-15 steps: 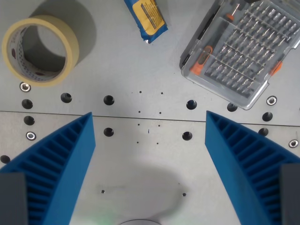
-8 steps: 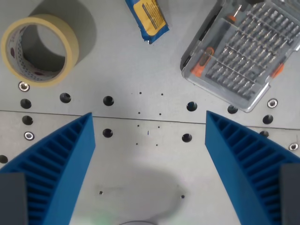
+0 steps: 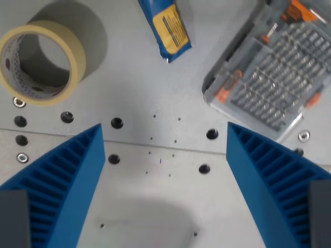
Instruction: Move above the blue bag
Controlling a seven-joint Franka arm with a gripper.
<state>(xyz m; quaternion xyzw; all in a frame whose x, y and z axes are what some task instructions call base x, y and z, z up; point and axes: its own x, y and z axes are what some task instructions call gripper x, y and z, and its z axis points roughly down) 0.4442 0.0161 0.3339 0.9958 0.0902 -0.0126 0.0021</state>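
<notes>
Blue bag (image 3: pixel 166 28) sits at the top middle of the frame, looks light and crinkly so we'd probably pinch it across its narrow width, and our gripper (image 3: pixel 164 175) hangs wide open, holding nothing.

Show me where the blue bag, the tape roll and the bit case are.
blue bag (image 3: pixel 168 28): wrist view, yellow label.
tape roll (image 3: pixel 75 51): wrist view, right side of ring.
bit case (image 3: pixel 274 77): wrist view, clear lid.

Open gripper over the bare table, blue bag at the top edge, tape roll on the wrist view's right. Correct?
Not quite. In the wrist view the tape roll is on the left; the bit case is on the right. The gripper is open, the blue bag at the top edge.
</notes>
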